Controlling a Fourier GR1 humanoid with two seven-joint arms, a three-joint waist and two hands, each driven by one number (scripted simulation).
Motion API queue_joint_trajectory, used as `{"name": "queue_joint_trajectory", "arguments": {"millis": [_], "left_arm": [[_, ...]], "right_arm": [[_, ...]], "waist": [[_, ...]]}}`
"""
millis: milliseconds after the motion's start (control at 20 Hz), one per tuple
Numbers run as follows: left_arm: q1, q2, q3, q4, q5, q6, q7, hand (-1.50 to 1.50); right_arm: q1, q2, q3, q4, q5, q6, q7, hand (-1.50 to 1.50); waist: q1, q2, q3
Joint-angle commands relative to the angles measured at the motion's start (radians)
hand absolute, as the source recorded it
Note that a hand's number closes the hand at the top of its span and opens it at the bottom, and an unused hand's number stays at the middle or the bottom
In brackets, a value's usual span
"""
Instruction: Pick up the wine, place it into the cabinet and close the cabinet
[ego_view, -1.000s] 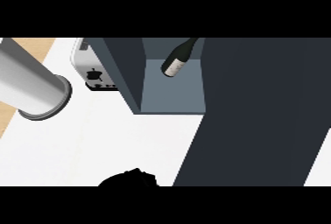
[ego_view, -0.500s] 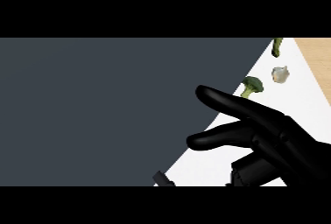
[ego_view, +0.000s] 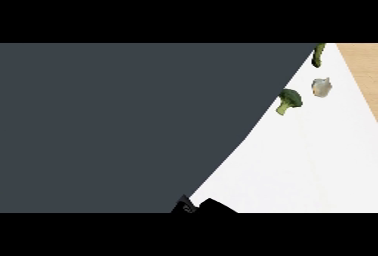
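A flat dark slate face of the cabinet (ego_view: 125, 125) fills the left and middle of the head view, its slanted edge running from the top right down to the bottom centre. No wine bottle shows, and neither does the cabinet's inside. A small black part of my right hand (ego_view: 214, 206) pokes in at the lower edge, just right of the cabinet's bottom corner. The rest of that hand is cut off by the view's edge. My left hand is nowhere in sight.
The white counter (ego_view: 310, 160) shows to the right of the cabinet. On it lie a broccoli floret (ego_view: 289, 100), a pale whitish piece of food (ego_view: 321, 86) and a green vegetable (ego_view: 318, 54) at the top. A wooden strip (ego_view: 362, 65) borders the far right.
A second ago the open cabinet with the bottle inside was in sight. Half a second ago my right hand stood large at the lower right; now only a sliver shows at the bottom edge.
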Motion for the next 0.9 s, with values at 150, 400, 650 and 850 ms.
{"name": "queue_joint_trajectory", "arguments": {"millis": [150,400,650,850], "left_arm": [[0.094,0.105,0.198,0.052,0.141,-0.233,-0.015,1.50],[0.102,0.141,0.311,0.103,0.237,-0.338,0.007,1.50],[0.122,0.156,0.349,0.145,0.257,-0.410,0.024,1.50],[0.114,0.174,0.414,0.154,0.308,-0.430,0.048,1.50]], "right_arm": [[-0.205,0.015,0.094,0.310,0.100,-0.173,-0.129,1.50],[-0.323,0.015,0.045,0.563,0.079,-0.197,-0.247,1.50],[-0.439,0.015,-0.039,0.821,-0.021,-0.242,-0.376,1.50],[-0.480,0.015,-0.061,1.033,-0.051,-0.209,-0.492,1.50]], "waist": [[0.016,0.004,0.000],[0.018,0.011,0.001],[0.036,0.018,0.001],[0.038,0.023,0.001]]}}
